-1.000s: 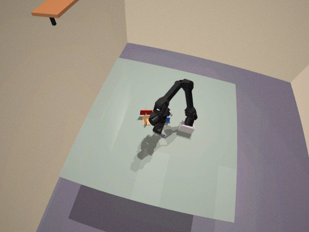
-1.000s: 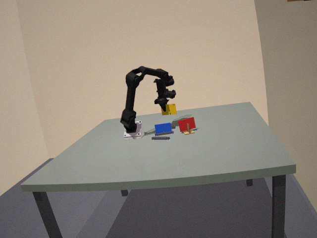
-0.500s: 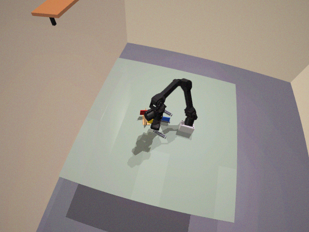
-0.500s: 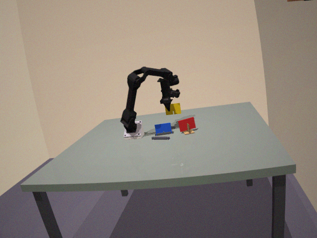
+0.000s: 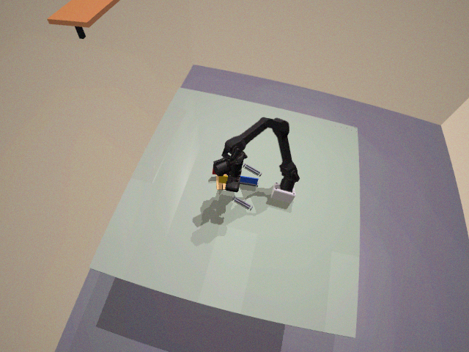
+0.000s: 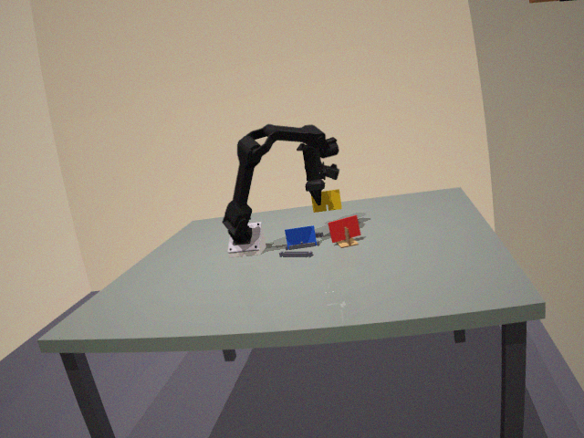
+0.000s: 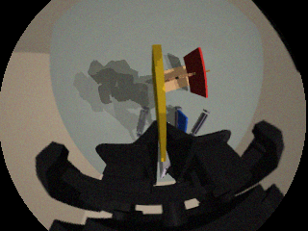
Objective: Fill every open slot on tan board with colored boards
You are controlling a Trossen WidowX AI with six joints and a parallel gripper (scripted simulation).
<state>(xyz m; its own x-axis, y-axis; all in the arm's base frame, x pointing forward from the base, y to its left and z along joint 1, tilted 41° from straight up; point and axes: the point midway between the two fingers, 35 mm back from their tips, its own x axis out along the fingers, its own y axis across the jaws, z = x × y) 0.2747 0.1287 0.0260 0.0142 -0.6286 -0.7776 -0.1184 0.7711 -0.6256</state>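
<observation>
In the exterior view, the claw points toward six o'clock, its fingers clenched on the yellow board. That board is upright and raised above the surface, with its notch facing down, and it extends from the fingertips toward three o'clock. It is apart from the tan board, which stands at about five o'clock from it in that view.

The red board sits upright across the tan board, at two o'clock from the yellow board's middle in the wrist view. How deeply those two interlock is too small to tell.

The blue board stands in its holder, at nine o'clock from the red board in the exterior view. Seen from the top, one grey holder lies near twelve o'clock from the blue board, and another grey holder lies toward seven o'clock; neither carries a board
</observation>
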